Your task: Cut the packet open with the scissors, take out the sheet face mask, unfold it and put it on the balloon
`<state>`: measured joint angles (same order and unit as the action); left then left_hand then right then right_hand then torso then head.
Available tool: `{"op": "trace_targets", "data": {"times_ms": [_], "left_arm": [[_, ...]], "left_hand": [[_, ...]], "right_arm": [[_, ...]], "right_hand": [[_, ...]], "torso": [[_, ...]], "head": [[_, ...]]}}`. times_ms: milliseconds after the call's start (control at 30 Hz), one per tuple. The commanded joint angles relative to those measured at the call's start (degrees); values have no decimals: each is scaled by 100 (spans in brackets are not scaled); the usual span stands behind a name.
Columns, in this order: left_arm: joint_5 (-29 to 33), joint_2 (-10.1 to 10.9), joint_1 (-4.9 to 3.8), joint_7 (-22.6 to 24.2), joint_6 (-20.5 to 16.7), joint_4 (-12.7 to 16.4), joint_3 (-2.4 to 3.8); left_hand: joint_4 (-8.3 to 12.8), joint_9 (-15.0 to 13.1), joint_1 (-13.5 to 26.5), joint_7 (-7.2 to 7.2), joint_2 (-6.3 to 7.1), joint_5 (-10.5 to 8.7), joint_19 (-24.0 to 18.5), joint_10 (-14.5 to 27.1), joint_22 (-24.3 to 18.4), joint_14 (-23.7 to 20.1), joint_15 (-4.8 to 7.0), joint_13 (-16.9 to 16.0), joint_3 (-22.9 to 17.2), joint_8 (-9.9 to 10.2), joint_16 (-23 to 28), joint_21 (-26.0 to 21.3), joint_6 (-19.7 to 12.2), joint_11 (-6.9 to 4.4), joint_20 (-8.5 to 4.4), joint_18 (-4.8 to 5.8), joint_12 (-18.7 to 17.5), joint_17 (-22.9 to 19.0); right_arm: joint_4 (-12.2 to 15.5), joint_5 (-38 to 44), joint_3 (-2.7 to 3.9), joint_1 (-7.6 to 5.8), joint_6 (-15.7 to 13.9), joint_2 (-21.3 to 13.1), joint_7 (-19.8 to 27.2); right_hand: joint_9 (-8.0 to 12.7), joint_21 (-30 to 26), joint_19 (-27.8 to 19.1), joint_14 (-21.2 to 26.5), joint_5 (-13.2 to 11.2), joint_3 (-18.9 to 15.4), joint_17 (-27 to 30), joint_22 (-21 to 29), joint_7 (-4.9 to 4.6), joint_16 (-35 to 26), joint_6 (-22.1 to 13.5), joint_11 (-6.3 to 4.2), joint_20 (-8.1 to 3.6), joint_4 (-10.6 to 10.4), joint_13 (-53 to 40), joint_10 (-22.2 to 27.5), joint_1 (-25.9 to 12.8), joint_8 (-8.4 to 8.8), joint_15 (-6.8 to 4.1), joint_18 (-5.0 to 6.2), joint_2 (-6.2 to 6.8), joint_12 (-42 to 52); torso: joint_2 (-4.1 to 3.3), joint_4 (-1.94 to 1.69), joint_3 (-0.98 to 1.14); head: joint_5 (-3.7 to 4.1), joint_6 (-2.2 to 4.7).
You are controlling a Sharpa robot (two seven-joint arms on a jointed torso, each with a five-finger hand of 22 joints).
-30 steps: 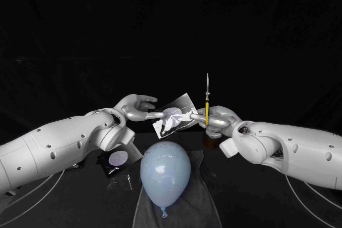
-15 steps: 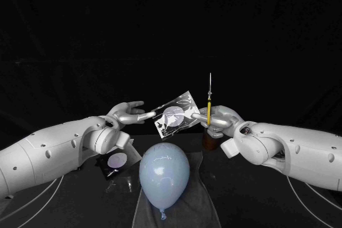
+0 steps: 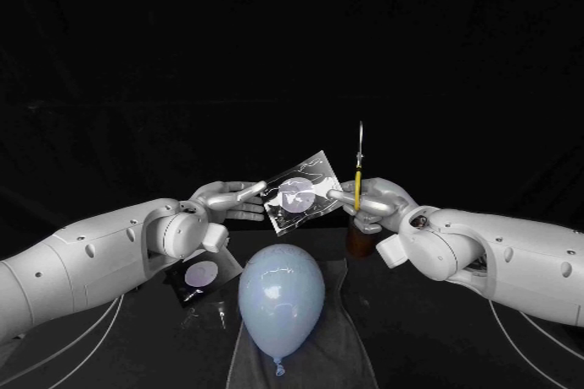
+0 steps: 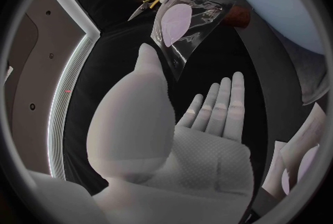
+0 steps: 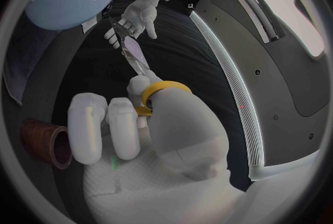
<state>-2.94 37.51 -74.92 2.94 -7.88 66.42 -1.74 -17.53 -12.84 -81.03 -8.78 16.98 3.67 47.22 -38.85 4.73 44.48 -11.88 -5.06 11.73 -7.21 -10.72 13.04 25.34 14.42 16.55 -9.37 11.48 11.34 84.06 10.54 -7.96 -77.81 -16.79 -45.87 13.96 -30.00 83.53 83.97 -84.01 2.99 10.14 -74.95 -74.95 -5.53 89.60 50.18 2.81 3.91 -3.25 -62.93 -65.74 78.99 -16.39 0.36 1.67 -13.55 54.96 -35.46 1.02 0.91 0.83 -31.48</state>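
Note:
The clear packet (image 3: 297, 194) with a pale round mask inside hangs in the air over the table, also seen as packet (image 4: 182, 17) and edge-on as packet (image 5: 132, 51). My right hand (image 3: 375, 203) pinches its right edge with an outstretched finger. It also grips the yellow-handled scissors (image 3: 358, 165), blades pointing straight up, with the yellow loop (image 5: 163, 92) round the thumb. My left hand (image 3: 228, 200) is open just left of the packet, fingers (image 4: 221, 103) spread and holding nothing. The pale blue balloon (image 3: 281, 291) lies below on the table.
A brown cup (image 3: 359, 240) stands under my right hand. A second packet (image 3: 200, 275) lies on the table left of the balloon. A grey cloth (image 3: 331, 343) is spread beneath the balloon. The balloon's knot points toward the table's front edge.
My left hand has closed a little and stays beside the packet's left edge. The packet stays with my right hand and has risen slightly with the scissors.

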Motion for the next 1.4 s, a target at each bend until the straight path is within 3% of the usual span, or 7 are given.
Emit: {"op": "trace_targets", "data": {"times_ms": [33,233,300,467,633,700,1400], "left_arm": [[707,-50,43,122,518,-15,2],[1126,-144,96,418,949,-23,3],[1216,-181,106,515,1069,-18,3],[1377,-291,128,706,1236,-22,5],[1487,-385,159,890,1239,-19,8],[1520,-433,170,985,1165,-25,10],[1805,-689,248,1308,876,-95,17]], "left_hand": [[13,-85,-5,-819,-83,-6,132,-74,-23,91,27,17,-51,-88,-36,30,138,-10,3,-80,30,14],[25,-235,-49,-816,-298,-45,161,-255,-91,166,41,33,-237,-281,-43,-60,407,-32,4,-79,102,13],[34,-351,-128,-809,-615,-69,90,-390,-112,157,39,52,-477,-447,-8,-164,645,-45,8,-64,137,-4],[53,-456,-221,-796,-918,-83,38,-518,-114,226,53,90,-671,-617,-5,-266,851,-65,11,-55,141,-9],[59,-495,-261,-785,-998,-86,11,-571,-110,244,55,113,-713,-693,11,-319,920,-73,13,-51,120,-17],[82,-539,-364,-749,-1183,-90,-235,-680,-126,252,61,122,-789,-800,33,-428,1040,-100,17,-26,118,-28],[138,-535,-1382,-414,-1866,-86,595,-1679,-82,845,315,135,-1006,-1218,-46,-329,1812,-407,-58,-135,-95,-6]], "right_arm": [[-40,30,22,0,-58,50,173],[-133,-6,49,6,-86,144,206],[-173,-31,68,8,-104,178,225],[-283,-103,114,19,-117,271,255],[-351,-152,130,31,-103,353,264],[-368,-163,135,36,-96,381,267],[-441,-221,173,81,-77,496,278]], "right_hand": [[-5,33,273,-599,-20,19,-1505,-1026,3,40,648,-170,-38,-2,-2707,-2426,8,-25,-301,3,-47,3504],[-35,30,272,-599,-20,133,-1505,-1024,0,40,640,-168,-37,48,-2707,-2426,-80,-25,-300,4,-20,3504],[-35,30,272,-599,-20,133,-1505,-1024,0,40,640,-168,-37,48,-2707,-2426,-80,-25,-300,4,-20,3504],[-68,25,270,-599,-20,272,-1505,-1022,-2,40,631,-166,-36,102,-2707,-2426,-185,-25,-298,5,12,3504],[-68,25,270,-599,-20,272,-1505,-1022,-2,40,631,-166,-36,102,-2707,-2426,-185,-25,-298,5,12,3504],[-68,25,270,-599,-20,272,-1505,-1022,-2,40,631,-166,-36,102,-2707,-2426,-185,-25,-298,5,12,3504],[-140,12,264,-599,-21,577,-1505,-1014,-9,40,620,-160,-31,200,-2707,-2426,-420,-26,-293,8,90,3504]], "torso": [[4,-1,1],[3,2,-8],[1,0,-7],[1,-5,-5],[6,5,-5],[7,3,-2],[6,0,-7]], "head": [[2,16],[-13,43],[-21,61],[-32,92],[-77,107],[-123,108],[-35,161]]}}
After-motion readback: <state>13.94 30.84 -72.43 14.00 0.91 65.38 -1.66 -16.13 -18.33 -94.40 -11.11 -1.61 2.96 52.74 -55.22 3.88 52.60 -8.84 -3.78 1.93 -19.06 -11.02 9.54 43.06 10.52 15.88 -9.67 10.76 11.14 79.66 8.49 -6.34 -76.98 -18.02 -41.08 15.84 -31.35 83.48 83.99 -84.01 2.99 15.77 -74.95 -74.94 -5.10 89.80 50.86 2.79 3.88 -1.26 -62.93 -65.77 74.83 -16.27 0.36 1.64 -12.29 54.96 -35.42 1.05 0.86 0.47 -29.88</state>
